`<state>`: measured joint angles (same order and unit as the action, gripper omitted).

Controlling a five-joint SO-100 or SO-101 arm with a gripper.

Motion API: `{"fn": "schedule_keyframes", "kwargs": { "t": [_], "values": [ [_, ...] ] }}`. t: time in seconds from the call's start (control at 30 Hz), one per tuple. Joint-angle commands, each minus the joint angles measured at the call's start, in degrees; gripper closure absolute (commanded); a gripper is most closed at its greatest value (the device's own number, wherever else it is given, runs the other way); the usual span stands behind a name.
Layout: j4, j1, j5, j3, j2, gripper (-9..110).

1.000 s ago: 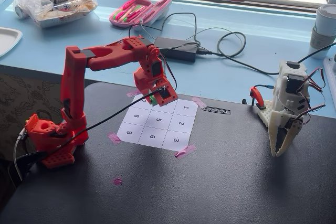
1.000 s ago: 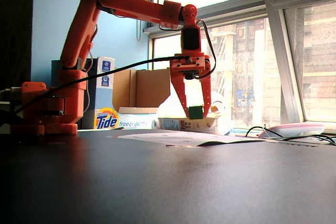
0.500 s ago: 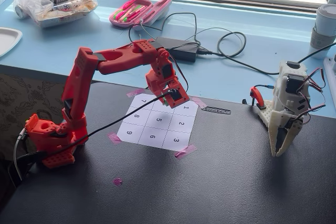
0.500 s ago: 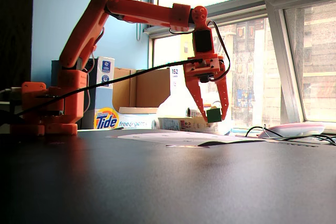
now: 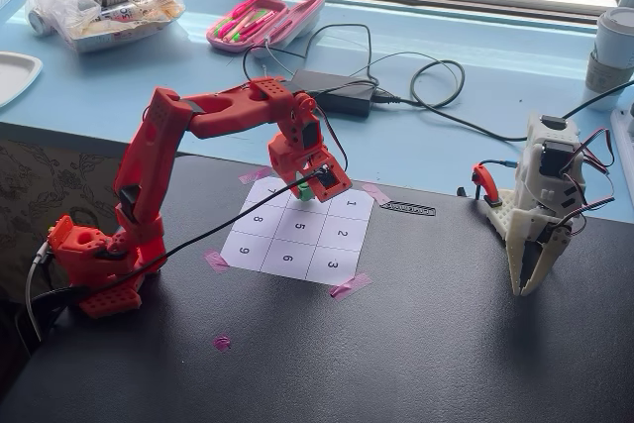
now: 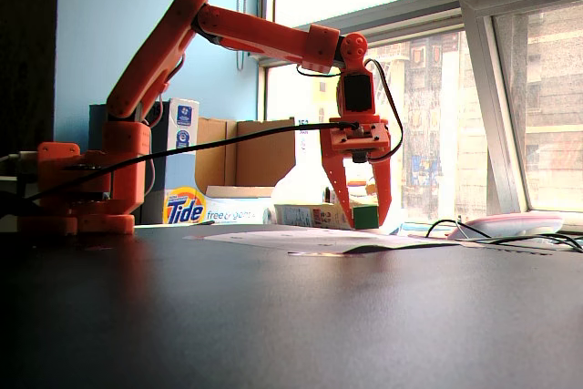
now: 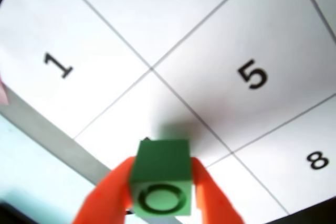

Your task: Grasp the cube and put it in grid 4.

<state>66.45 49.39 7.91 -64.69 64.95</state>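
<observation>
In a fixed view, the red arm (image 5: 158, 175) is standing at the left on the black table (image 5: 416, 344) and reaching rightward, with its gripper (image 5: 315, 188) pointing down over the far edge of the numbered sheet (image 5: 297, 235). The cube (image 5: 309, 192) is showing as a spot of green between the fingers, directly under the wrist. Cells 5, 2, 6 and 3 are lying nearer the camera than the gripper, cell 1 is sitting just to its right, and a beige second arm (image 5: 540, 215) is resting well apart on the far right.

In the other fixed view, the gripper (image 6: 363, 216) is hanging over the sheet (image 6: 301, 238) with the cube (image 6: 366, 216) clamped at the fingertips. The cube is riding just above the paper; whether it is touching cannot be told from this low angle.

In the wrist view, the two orange fingers (image 7: 107, 198) are pressing the left and right sides of the cube (image 7: 160, 174), whose ringed face is turned toward the camera. The gripper (image 7: 160, 192) is thus holding the cube, closed to its width. Grid 4 (image 7: 131, 116) is lying directly beneath and just beyond the cube, its digit hidden. Cell 1 is sitting to the upper left of the hand, cell 5 to the upper right, and cell 8 to the right.
</observation>
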Motion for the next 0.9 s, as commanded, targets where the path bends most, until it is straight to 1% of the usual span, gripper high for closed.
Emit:
{"fn": "schedule_keyframes", "kwargs": {
  "t": [0.0,0.07,0.13,0.37,0.5,0.63,0.7,0.73,0.77,0.8,0.87],
  "values": [
    [-0.1,0.6,-2.1,2.9,0.7,81],
    [0.2,0.6,-2.4,2.8,0.7,72],
    [0.6,0.6,-2.4,2.7,0.9,66],
    [2.0,-0.8,-3.4,2.7,4.7,65],
    [4.4,-3.7,-5.4,3.0,12.9,65],
    [10.3,-7.9,-6.6,3.6,24.4,66],
    [13.2,-10.6,-6.6,3.5,30.2,68],
    [14.5,-12.2,-6.6,3.3,33.1,72],
    [15.9,-14.0,-6.6,3.0,35.9,80],
    [16.8,-16.0,-6.2,2.4,38.9,91],
    [17.8,-20.0,-6.1,-0.4,44.9,100]
  ]
}}
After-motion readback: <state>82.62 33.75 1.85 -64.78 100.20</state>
